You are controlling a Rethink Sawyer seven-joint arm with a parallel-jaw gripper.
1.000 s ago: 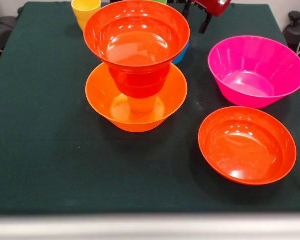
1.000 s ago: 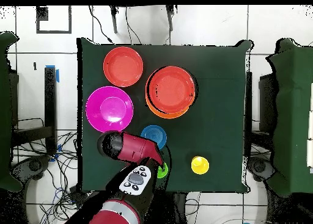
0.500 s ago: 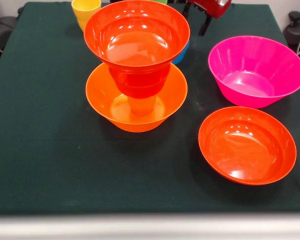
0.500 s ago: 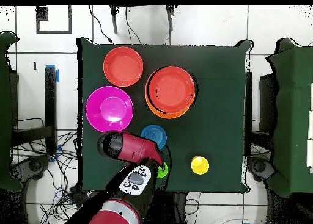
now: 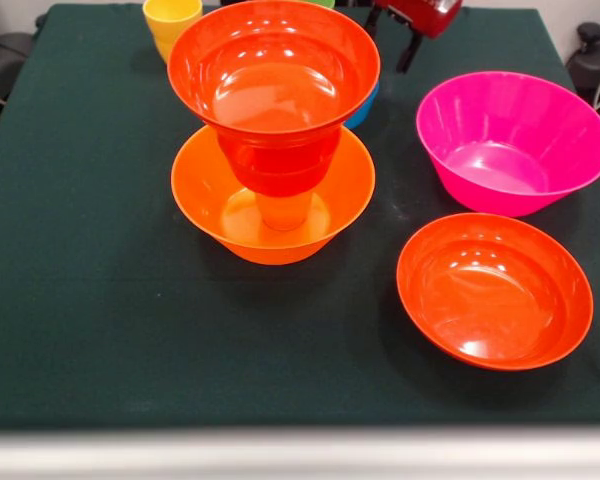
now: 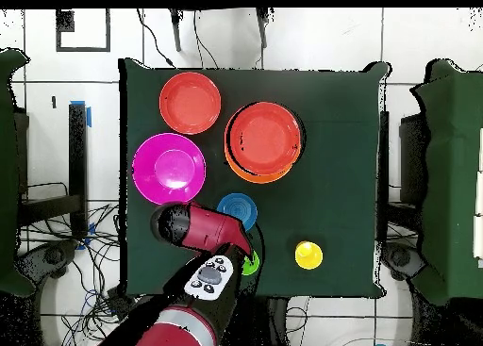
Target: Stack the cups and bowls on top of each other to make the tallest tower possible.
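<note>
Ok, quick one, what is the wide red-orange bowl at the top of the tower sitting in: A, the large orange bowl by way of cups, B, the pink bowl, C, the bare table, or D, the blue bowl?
A: in the front view the wide red-orange bowl rests on stacked cups standing inside the large orange bowl, while the pink bowl sits apart and empty.

The glossy yellow plastic cup [image 5: 170, 22] is cut by the front view's top edge — the small blue bowl [image 5: 365, 105] shows only a sliver behind the tower [image 5: 273, 130]. The green cup [image 6: 251, 263] sits mostly under the arm [image 6: 203, 231].
</note>
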